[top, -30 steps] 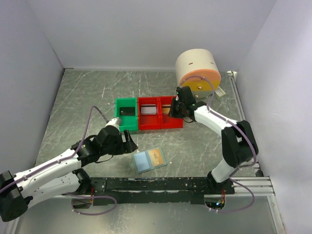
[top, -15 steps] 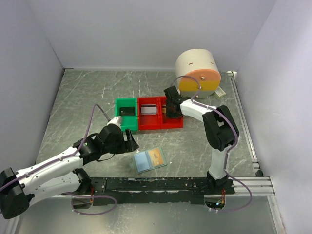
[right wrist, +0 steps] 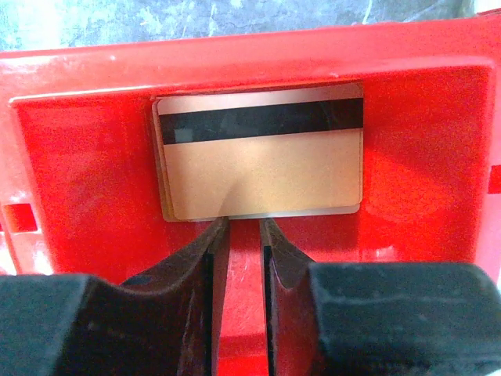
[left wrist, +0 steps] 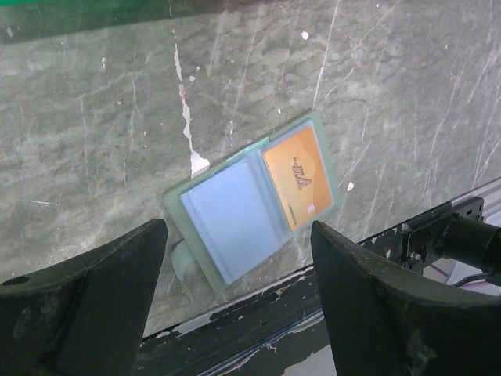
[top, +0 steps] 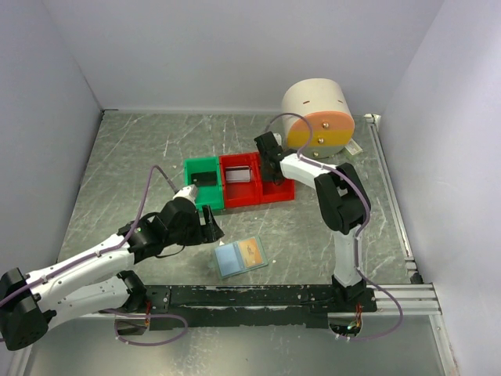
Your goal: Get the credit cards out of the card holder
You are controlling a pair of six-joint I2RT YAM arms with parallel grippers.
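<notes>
The pale blue card holder [top: 240,256] lies spread open on the table near the front rail. An orange credit card [left wrist: 300,177] sits in its right pocket; the left pocket [left wrist: 231,215] looks plain blue. My left gripper [top: 210,227] hovers just left of the holder, jaws wide open and empty [left wrist: 239,235]. My right gripper [right wrist: 243,223] reaches down into the right red bin [top: 285,190], its fingers a narrow gap apart with only red floor between them. A gold-tan credit card [right wrist: 266,168] with a black stripe lies flat in that bin, just past the fingertips.
A second red bin [top: 241,180] and a green bin [top: 202,182] stand in a row with the first, each with something flat inside. A large beige and orange drum [top: 317,117] stands at the back right. The black rail [top: 258,296] runs along the near edge.
The right arm has lowered its gripper into the right red bin. The left arm has barely moved.
</notes>
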